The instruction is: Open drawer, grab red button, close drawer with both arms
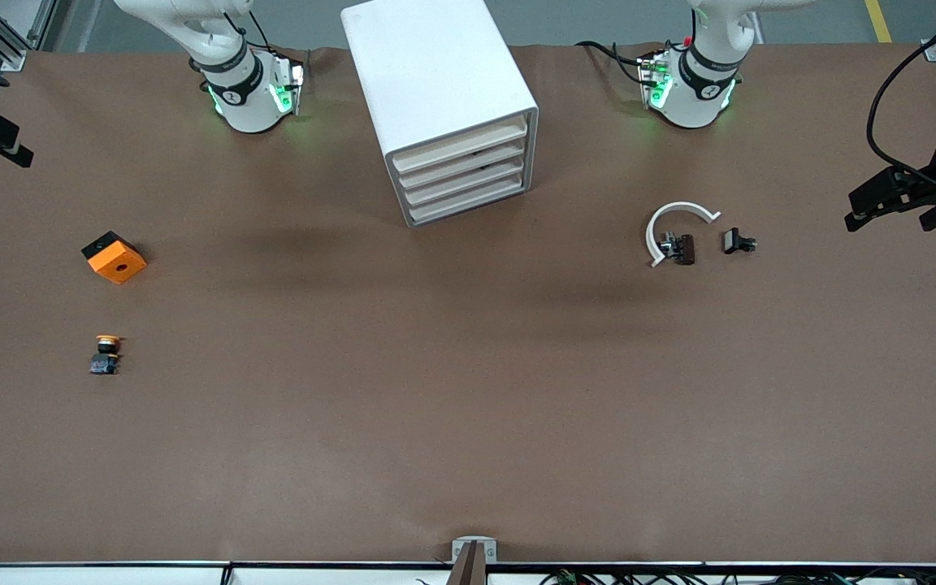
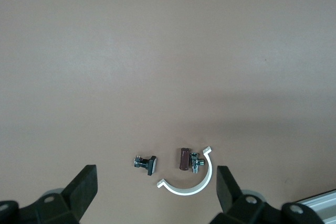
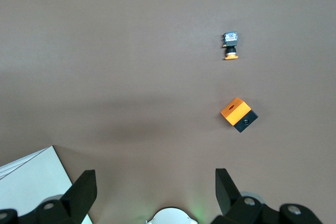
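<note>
Fingers of my left gripper (image 2: 155, 190) and right gripper (image 3: 153, 191) are hanging spread wide, grasping nothing, both arms waiting high over the table (image 1: 468, 406). I am seeing no red-capped button; the white drawer cabinet (image 1: 445, 106) is sitting with every drawer shut.

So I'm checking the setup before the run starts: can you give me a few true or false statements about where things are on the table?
1. All drawers of the white drawer cabinet are shut. True.
2. A red button lies on the table. False: only an orange-capped button shows.
3. The orange box lies farther from the front camera than that button. True.
4. The left gripper holds the white clip. False: it is open and empty over the table.
5. The right gripper is open. True.
</note>
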`<state>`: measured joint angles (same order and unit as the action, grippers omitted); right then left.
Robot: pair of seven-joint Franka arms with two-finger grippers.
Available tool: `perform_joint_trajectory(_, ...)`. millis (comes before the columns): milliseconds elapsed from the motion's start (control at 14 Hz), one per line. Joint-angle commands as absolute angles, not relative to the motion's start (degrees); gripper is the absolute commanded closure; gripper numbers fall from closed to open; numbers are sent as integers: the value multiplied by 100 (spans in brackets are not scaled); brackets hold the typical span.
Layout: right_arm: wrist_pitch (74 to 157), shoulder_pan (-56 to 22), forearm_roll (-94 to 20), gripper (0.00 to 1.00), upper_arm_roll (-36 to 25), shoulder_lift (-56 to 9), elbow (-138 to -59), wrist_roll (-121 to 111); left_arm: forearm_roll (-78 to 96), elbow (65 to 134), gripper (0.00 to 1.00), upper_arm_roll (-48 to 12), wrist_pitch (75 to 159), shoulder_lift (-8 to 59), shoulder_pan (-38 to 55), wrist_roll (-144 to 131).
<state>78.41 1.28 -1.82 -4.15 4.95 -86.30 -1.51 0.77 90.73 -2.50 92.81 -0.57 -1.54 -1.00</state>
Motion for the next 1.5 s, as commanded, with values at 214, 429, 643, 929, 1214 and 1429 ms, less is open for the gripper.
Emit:
perform_joint_trajectory(214,7901,114,-88,0,-404,615,-8754,-185,-44,8974,0,-290,9185,0,-193,-9)
perform_joint_trajectory(429,7901,114,-88,0,-404,615,-8754,-185,-44,8991,0,-281,9185,175,-193,-105)
perform_joint_trajectory(643,7901,114,-88,0,-404,615,-8754,-185,17,9070,0,-290,9071,333,-185,-324)
perform_joint_trajectory(929,7893,123,-79,0,-404,589,-8587,-185,44,9088,0,-526,9131,834,-35,-509)
perform_joint_trajectory(1214,7840,184,-131,0,-430,475,-8429,-114,44,9070,0,-931,9465,1291,18,-1211)
perform_joint_trajectory(1429,7840,141,-105,0,-431,334,-8437,-114,53,9035,0,-1063,9746,1669,245,-1983)
